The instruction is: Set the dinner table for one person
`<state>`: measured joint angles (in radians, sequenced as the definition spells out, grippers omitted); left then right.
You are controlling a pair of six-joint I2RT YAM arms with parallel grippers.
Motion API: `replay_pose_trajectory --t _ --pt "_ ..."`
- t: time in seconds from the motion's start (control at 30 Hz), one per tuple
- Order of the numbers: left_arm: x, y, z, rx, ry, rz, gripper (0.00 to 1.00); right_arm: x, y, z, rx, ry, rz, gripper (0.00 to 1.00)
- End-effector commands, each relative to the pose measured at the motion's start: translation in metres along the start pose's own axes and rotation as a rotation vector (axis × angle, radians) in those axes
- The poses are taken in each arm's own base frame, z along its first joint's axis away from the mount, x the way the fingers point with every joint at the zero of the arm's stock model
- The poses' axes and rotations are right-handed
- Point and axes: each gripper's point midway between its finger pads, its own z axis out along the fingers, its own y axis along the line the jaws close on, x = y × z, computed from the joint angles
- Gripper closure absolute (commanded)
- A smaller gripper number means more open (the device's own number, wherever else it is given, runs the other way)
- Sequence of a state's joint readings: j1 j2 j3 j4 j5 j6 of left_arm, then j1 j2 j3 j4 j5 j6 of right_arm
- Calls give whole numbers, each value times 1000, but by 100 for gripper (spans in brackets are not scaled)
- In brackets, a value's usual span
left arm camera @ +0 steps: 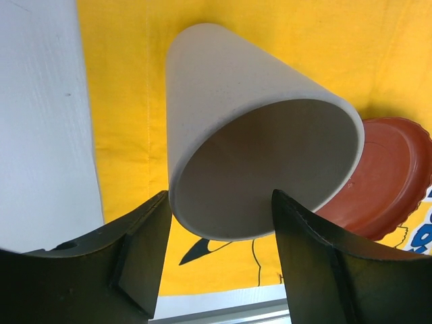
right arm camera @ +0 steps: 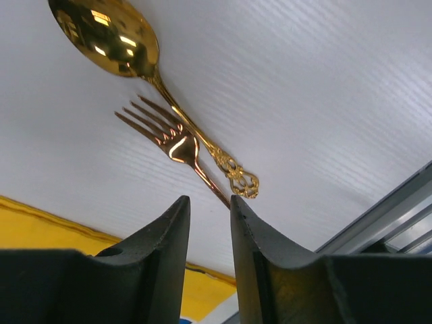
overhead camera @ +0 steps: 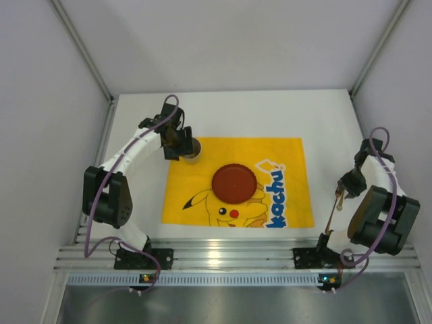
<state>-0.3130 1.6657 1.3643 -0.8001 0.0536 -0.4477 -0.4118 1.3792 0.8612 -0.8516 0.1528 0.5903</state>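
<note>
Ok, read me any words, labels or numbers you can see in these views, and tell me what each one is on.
"kachu!": blue letters running sideways along the right side of the yellow cloth, beside the red plate.
The blue lettering at the right edge of the left wrist view is cut off and unreadable.
There is no text on the beige cup, gold spoon or gold fork.

Left pincer [left arm camera: 219, 202] gripping; right pincer [right arm camera: 209, 202] jaws narrowly apart.

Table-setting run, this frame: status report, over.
Left tool at rim of beige cup above yellow cloth, grip unclear. Right tool narrowly open at handle of gold fork on dinner table. Gold spoon tight beside fork.
</note>
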Motion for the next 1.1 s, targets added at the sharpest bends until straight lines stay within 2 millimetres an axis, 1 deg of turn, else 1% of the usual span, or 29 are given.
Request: replay_pose_trajectory --t 0.0,0.03,0.1,0.13,0.17,0.2,0.23,0.27,0.37,0.5,0.63,0.83,0.97,1.07 --pt "-5 -3 1 25 -26 13 34 -45 -1 -7 37 -114 20 69" --pt "-3 -2 3 20 -21 11 34 -50 0 -5 45 -115 15 69" --pt "-3 -1 4 20 -20 9 34 -52 2 -4 46 -107 18 70" --pt "-3 -1 6 18 -19 9 34 -50 4 -1 41 -96 18 70" --pt "-4 -2 7 18 -20 9 34 -47 9 0 13 -81 18 71" --pt "-4 -2 7 18 -19 9 34 -40 10 3 -2 -61 22 71" --pt "-6 -1 9 14 -21 9 34 -40 16 4 -33 -68 23 71" --pt "-6 -1 9 13 -20 11 34 -34 23 4 -81 -47 21 71" --pt "-8 -1 10 7 -19 10 34 -20 31 9 -137 -21 5 70" --pt "-8 -2 12 9 -15 10 35 -8 28 16 -137 8 -21 64" --pt "-8 -2 15 8 -7 8 35 -2 24 21 -124 23 -29 64" --pt "-9 -3 15 8 -2 9 35 -4 23 25 -114 16 -33 64" --pt "-7 -1 14 2 0 12 35 -8 22 23 -103 4 -41 64" --pt "-7 0 14 -2 -3 14 35 -7 18 23 -92 0 -58 64"
